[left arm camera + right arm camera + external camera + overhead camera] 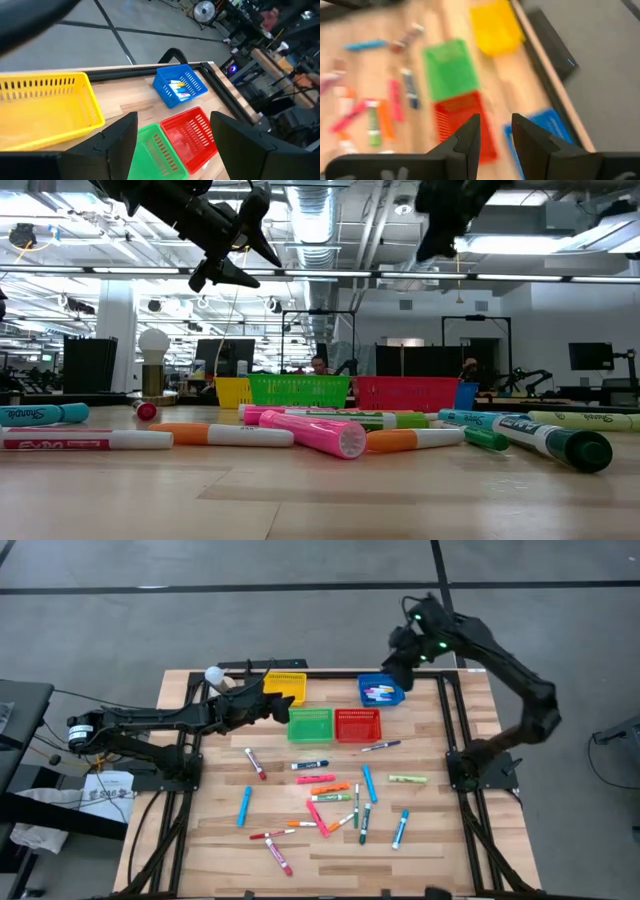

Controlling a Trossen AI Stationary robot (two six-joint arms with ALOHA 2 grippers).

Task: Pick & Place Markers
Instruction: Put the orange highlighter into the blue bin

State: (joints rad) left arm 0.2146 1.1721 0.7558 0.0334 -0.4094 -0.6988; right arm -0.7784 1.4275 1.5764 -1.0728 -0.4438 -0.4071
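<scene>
Many capped markers (330, 795) in pink, red, orange, blue and green lie flat and scattered on the wooden table, filling the foreground of the low view (320, 435). A few more lie inside the blue basket (381, 690). My left gripper (175, 145) hovers open and empty above the yellow basket (45, 107) and the green basket (155, 155), well off the table (235, 250). My right gripper (496, 132) hangs high over the blue basket (545, 125), its fingers a small gap apart with nothing between them.
Four mesh baskets stand at the table's far side: yellow (285, 687), green (310, 724), red (357, 724), blue. A white ball-shaped object (213, 675) stands at the far left corner. Black frame rails run along the table's edges. Bare wood shows at the near edge.
</scene>
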